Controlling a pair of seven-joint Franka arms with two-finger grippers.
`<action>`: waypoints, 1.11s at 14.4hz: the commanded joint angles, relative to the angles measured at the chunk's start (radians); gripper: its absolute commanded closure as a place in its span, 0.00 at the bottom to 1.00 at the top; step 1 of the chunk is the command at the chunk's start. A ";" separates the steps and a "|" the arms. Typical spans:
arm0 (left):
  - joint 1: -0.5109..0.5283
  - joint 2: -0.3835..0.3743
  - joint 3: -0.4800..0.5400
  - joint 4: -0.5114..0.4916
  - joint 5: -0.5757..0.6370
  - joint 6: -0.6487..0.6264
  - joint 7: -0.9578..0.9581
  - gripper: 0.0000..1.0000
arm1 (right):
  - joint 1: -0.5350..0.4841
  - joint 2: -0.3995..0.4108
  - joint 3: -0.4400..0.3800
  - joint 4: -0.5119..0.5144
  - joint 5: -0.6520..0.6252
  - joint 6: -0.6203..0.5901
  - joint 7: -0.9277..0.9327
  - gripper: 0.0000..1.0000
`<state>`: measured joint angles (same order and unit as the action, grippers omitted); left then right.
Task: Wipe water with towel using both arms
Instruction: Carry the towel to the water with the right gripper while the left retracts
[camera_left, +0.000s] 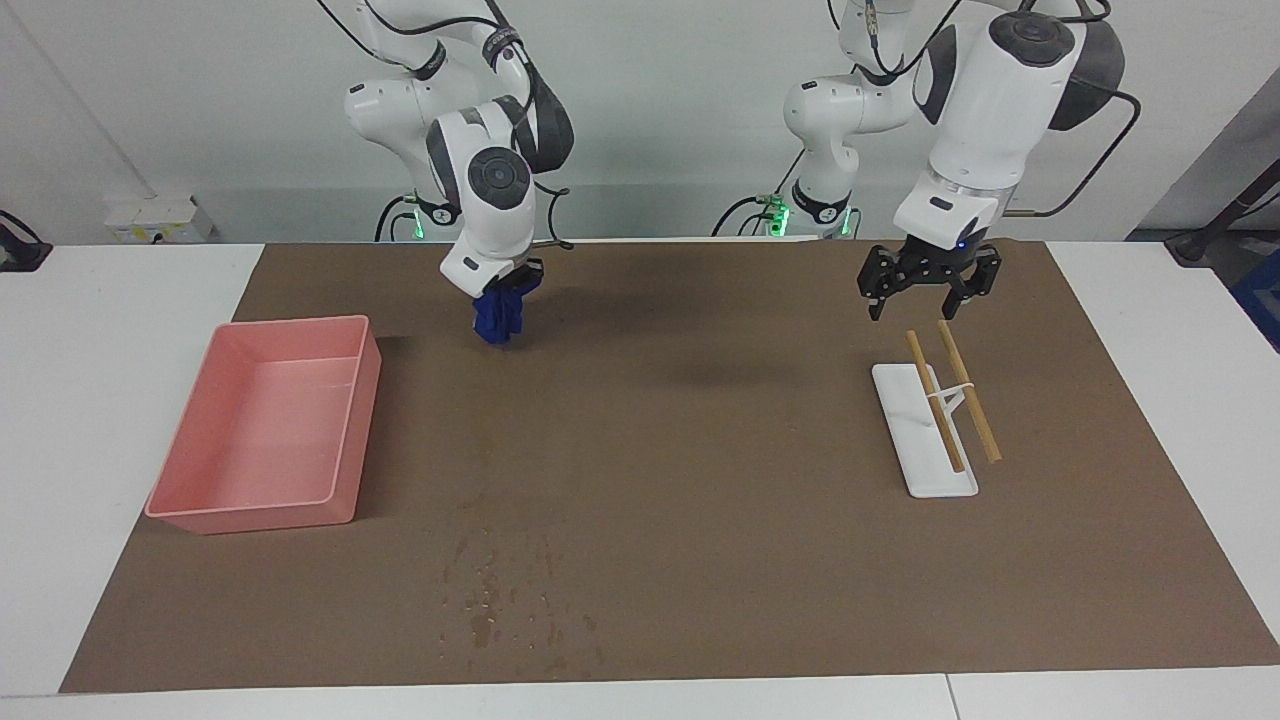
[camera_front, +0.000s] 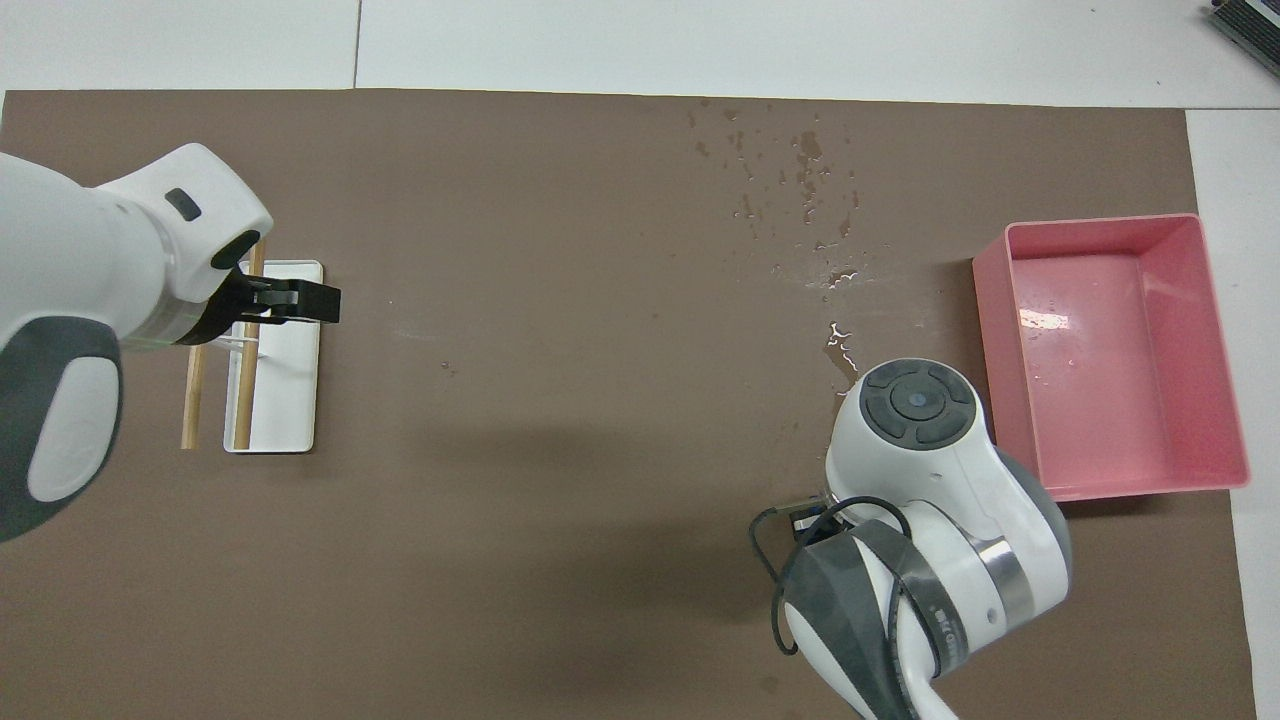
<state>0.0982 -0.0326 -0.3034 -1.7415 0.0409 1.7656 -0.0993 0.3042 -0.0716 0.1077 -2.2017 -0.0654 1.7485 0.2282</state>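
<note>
Facing, the right gripper hangs clamped on the towel over the mat's robot-side edge; the left gripper hangs spread above the rack. Overhead, water dots the mat's outer edge: carry the towel there, press flat, sweep slowly.

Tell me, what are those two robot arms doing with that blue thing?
The right pincer is shut on a bunched blue towel, holding it up over the brown mat beside the pink bin. The left pincer hangs open above the white rack with its two wooden rods, holding nothing. The water, a patch of droplets on the mat's edge farthest from the robots, has not been wiped up yet.
</note>
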 joint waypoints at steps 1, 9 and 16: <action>0.035 0.022 -0.006 0.078 -0.005 -0.112 0.018 0.00 | -0.088 -0.024 0.007 -0.030 -0.031 0.043 -0.137 1.00; 0.081 -0.030 -0.003 0.034 -0.047 -0.187 0.013 0.00 | -0.186 -0.024 0.012 -0.193 -0.021 0.195 -0.225 1.00; -0.106 -0.049 0.240 0.037 -0.049 -0.179 0.131 0.00 | -0.182 -0.017 0.010 -0.196 0.137 0.252 -0.141 1.00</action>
<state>0.0653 -0.0410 -0.1521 -1.6776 0.0065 1.5803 -0.0268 0.1372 -0.0703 0.1069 -2.3773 0.0319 1.9534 0.0533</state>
